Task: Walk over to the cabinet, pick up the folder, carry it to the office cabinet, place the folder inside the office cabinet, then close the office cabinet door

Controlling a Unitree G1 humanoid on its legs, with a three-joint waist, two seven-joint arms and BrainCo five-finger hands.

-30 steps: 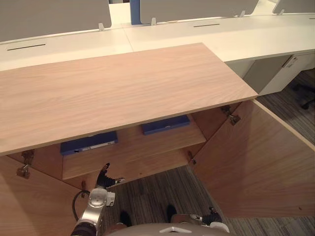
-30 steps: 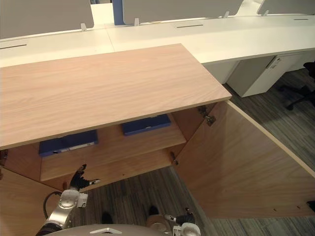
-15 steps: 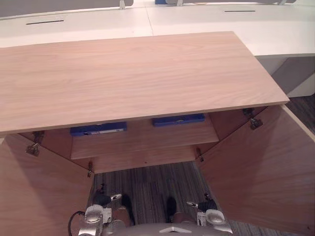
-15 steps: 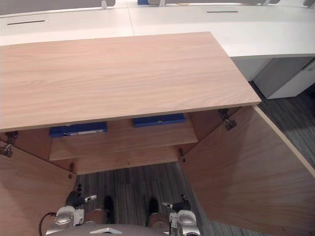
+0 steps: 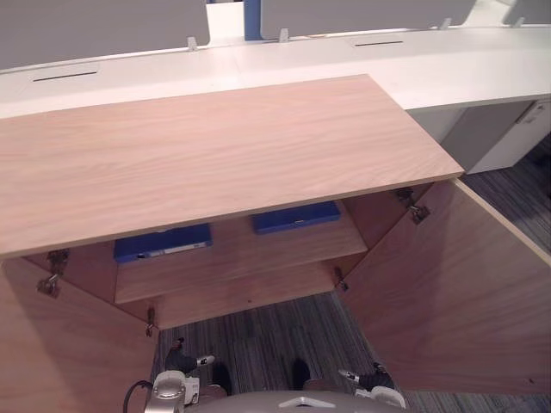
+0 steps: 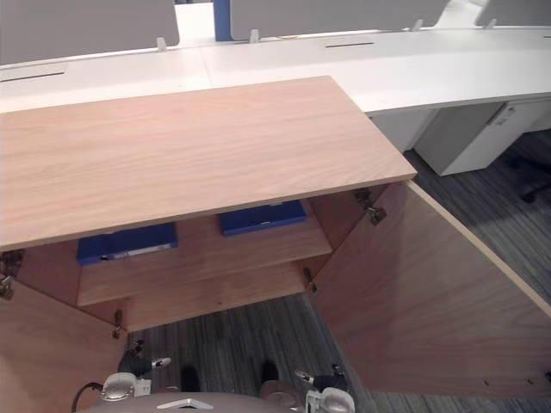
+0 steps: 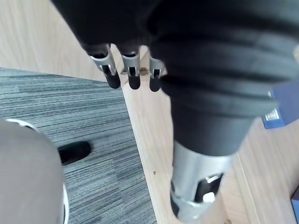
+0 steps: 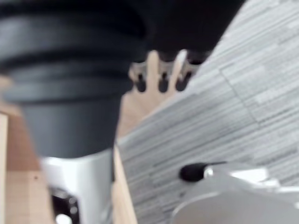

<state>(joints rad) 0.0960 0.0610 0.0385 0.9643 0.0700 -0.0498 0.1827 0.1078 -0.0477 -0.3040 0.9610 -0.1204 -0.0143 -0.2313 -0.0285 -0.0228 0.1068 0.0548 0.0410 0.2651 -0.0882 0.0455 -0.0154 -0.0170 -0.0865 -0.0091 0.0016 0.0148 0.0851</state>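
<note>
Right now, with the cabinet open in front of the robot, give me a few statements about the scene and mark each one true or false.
1. The left door and the right door of the cabinet both stand open. True.
2. Two blue folders, the left folder and the right folder, lie on the shelf inside. True.
3. The folders are stacked one on the other. False: they lie side by side, apart.
4. The left robot hand grips a folder. False: it hangs low over the floor, fingers straight, holding nothing.
5. The right robot hand is raised to the shelf. False: it hangs low near the right door, well below the shelf.
</note>
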